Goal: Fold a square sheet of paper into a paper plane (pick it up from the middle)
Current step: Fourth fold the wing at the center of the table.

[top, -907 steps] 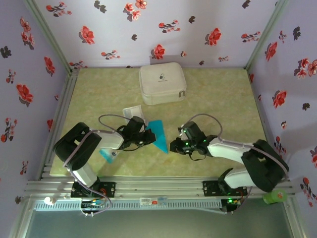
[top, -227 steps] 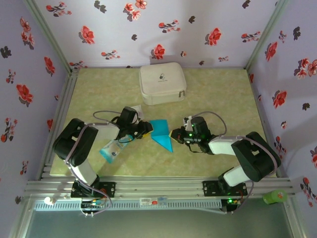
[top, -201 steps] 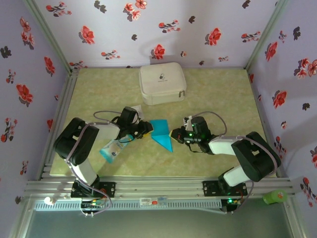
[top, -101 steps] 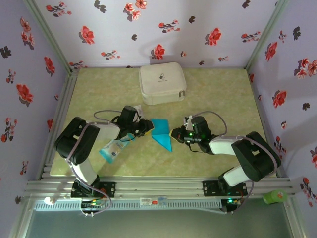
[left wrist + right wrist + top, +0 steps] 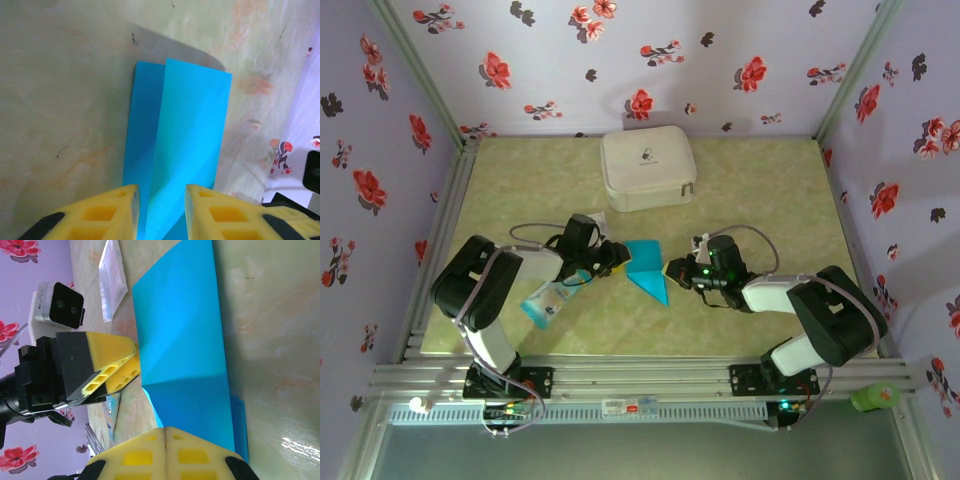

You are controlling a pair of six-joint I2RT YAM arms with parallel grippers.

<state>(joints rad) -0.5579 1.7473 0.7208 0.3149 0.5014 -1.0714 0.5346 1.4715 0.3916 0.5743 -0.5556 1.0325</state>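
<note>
Well, starting at the left, the packet (image 5: 544,301) lies toward the near-left corner of the table (image 5: 770,190), clear of the work. The left claw (image 5: 612,258) sits low at the left edge of the paper (image 5: 645,268). Its fingers (image 5: 107,212) are partly apart, with the raised blue flap running between them, and they do not look clamped on it. The paper lies about mid-table, a little toward the near edge, and is already folded in part — one layer flat, another angled up over it. At its right edge the right claw (image 5: 671,270) is fully closed; I cannot tell whether its tip touches the sheet.

The step looks like laying that flap over and setting the crease. To do it well, I judge the right claw should press down as an anchor. The left should close gently on the flap near the fold line and carry it across without dragging the sheet, matching edge to edge before any pressing. Thin paper likely buckles easily — slow and low seems best.
</note>
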